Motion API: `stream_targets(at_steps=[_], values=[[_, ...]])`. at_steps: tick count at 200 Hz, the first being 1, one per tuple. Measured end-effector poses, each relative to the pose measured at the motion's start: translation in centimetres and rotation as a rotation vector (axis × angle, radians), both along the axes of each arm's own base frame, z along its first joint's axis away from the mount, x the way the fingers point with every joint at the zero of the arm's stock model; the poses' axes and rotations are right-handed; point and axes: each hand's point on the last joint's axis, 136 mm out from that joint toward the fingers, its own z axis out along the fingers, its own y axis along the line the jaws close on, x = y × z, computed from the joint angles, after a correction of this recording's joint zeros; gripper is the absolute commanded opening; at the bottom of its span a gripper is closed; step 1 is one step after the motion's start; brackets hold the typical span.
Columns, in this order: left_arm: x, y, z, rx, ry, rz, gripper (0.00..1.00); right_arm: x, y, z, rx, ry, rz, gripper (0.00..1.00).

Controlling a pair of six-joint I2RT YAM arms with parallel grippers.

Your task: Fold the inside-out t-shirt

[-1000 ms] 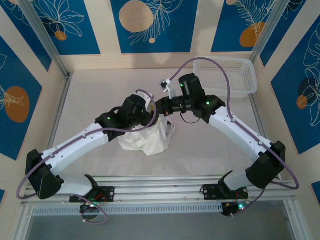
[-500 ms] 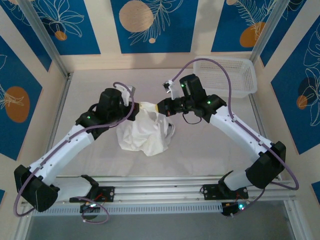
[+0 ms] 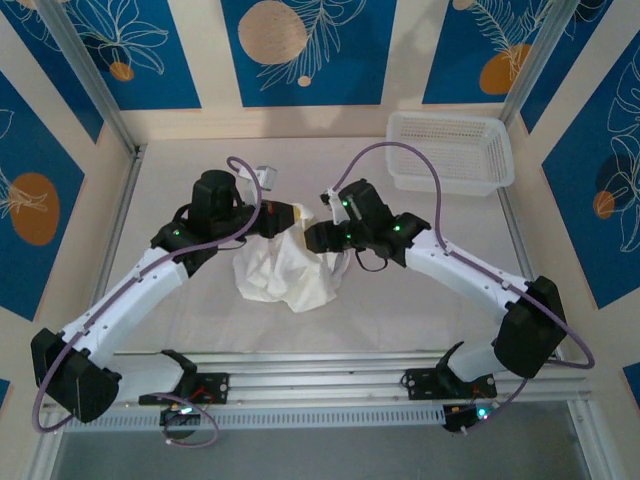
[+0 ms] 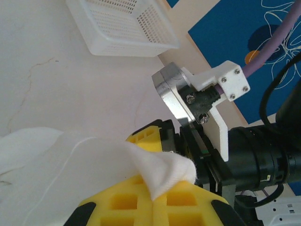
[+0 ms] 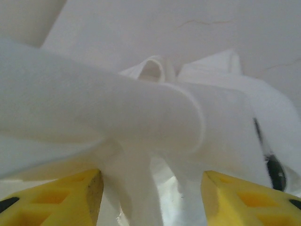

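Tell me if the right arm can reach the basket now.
Probably yes: only bare table lies between the right gripper and the basket, though the t-shirt hangs between its open jaws.

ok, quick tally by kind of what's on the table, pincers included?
white t-shirt: 1
white mesh basket: 1
pincers: 2 (left pincer, right pincer)
Total: 4
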Motion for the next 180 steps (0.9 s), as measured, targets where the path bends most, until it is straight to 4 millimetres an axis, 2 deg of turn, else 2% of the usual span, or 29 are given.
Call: stream_targets(at_steps=[14,28,59,75,98,111,118,125,133,162,180], values=[[0.0,0.0,0.0,-0.002,0.004,0.002,0.00,1.3,-1.0,-0.1,-0.041,-0.050,-0.068,0.47],[0.1,0.1,0.0,-0.004,0.009,0.006,0.00,2.1,-2.0,-0.7,-0.064,-0.066,-0.110,0.30],[0.4,0.5,-0.2,-0.003,0.022,0.025,0.00,2.1,-3.3,-2.4,-0.070,-0.009,-0.123,0.08],[0.7,0.8,-0.2,-0.003,0.023,0.039,0.00,1.8,-3.3,-2.8,-0.054,0.022,-0.116,0.05],[0.9,1.1,-0.2,-0.004,0.023,0.046,0.00,0.8,-2.4,-2.3,0.005,0.061,-0.062,0.04],[0.9,1.1,-0.2,-0.004,0.023,0.046,0.00,0.1,-1.7,-1.4,0.057,0.076,-0.023,0.12],[0.9,1.1,-0.2,-0.004,0.024,0.046,0.00,-0.4,-1.2,-0.8,0.091,0.084,0.003,0.24],[0.9,1.1,-0.2,-0.004,0.023,0.046,0.00,-0.7,-0.7,-0.1,0.121,0.083,0.029,0.42],[0.9,1.1,-0.2,-0.006,0.025,0.043,0.00,-1.0,-0.3,0.7,0.153,0.070,0.062,0.52],[0.5,0.8,-0.1,-0.016,0.030,0.016,0.00,-0.9,0.6,3.6,0.194,-0.074,0.144,0.64],[0.1,0.6,0.1,-0.026,0.035,-0.008,0.00,-0.2,0.6,4.3,0.175,-0.195,0.173,0.70]])
